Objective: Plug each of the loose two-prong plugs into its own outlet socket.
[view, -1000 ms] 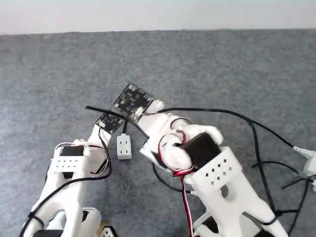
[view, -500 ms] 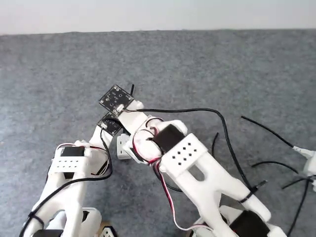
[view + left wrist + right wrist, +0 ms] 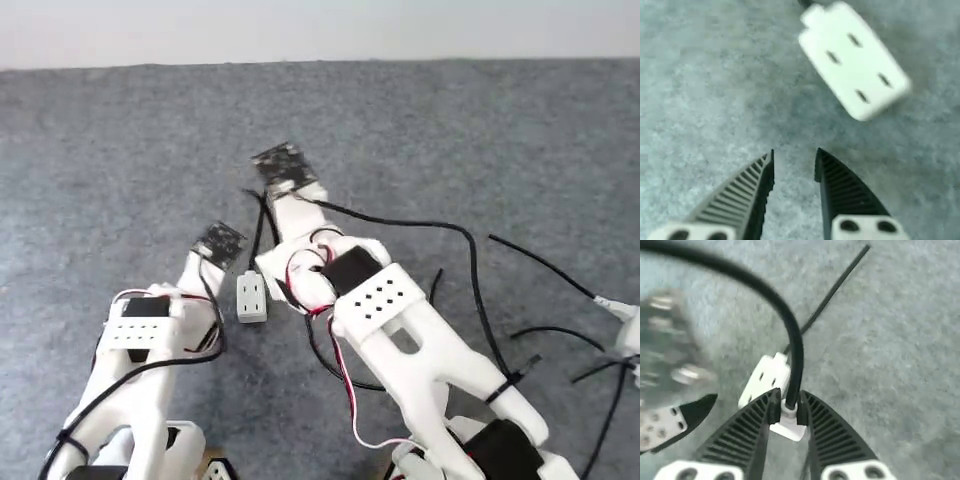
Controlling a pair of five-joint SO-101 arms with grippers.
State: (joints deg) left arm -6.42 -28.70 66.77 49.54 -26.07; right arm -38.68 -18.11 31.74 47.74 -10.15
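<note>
A white outlet block (image 3: pixel 250 297) with several slots lies on the grey carpet between the two arms. It also shows beyond my left gripper (image 3: pixel 794 161), as the outlet block (image 3: pixel 855 60). That gripper is nearly shut, low over the carpet, with nothing between its fingers. My right gripper (image 3: pixel 788 407) is shut on a white two-prong plug (image 3: pixel 788 430), where its black cord (image 3: pixel 790 340) enters it. The plug hangs just above the outlet block (image 3: pixel 762 376), and I cannot tell whether they touch. In the high view the right arm's wrist (image 3: pixel 285 170) sits just beyond the block.
Loose black cords (image 3: pixel 545 270) trail over the carpet on the right, and a white plug (image 3: pixel 620 312) lies at the right edge. The left arm's camera board (image 3: pixel 220 242) is close beside the outlet block. Open carpet lies toward the back wall.
The right arm has swung left, and its wrist has moved from beside the left gripper toward the far side of the table, taking the cord with it. The left arm has stayed put.
</note>
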